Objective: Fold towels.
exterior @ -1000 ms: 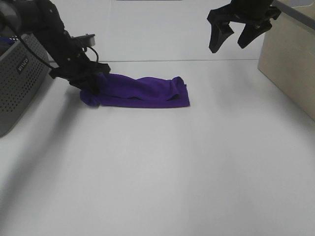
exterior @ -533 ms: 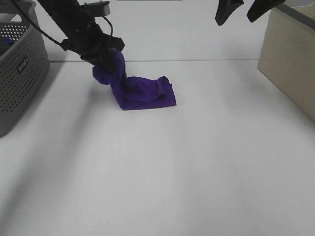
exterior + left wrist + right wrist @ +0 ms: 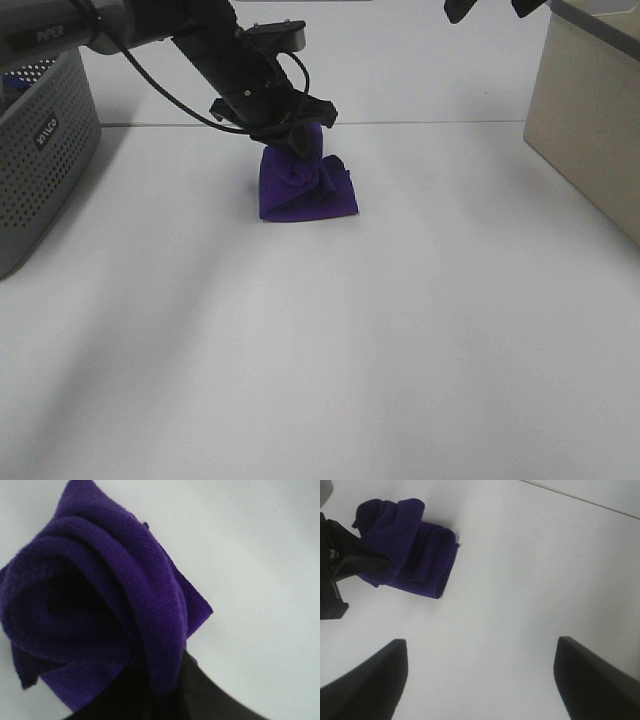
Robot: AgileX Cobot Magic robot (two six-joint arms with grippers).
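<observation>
The left gripper [image 3: 303, 140] pinched one end of the purple towel [image 3: 310, 195], having swung it rightward over the rest within half a second (the long strip was now a bunched, doubled heap) on the table [image 3: 350, 350]. The right gripper [image 3: 480, 680] hung empty above, fingers spread wide.

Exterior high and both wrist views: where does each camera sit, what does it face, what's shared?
Exterior high: mounted high, looking down at the table; left gripper pinches the towel.
Left wrist: on the left arm, close against the towel; a dark finger shows.
Right wrist: raised, looking down; right gripper open.
Shared: all three show the towel.
</observation>
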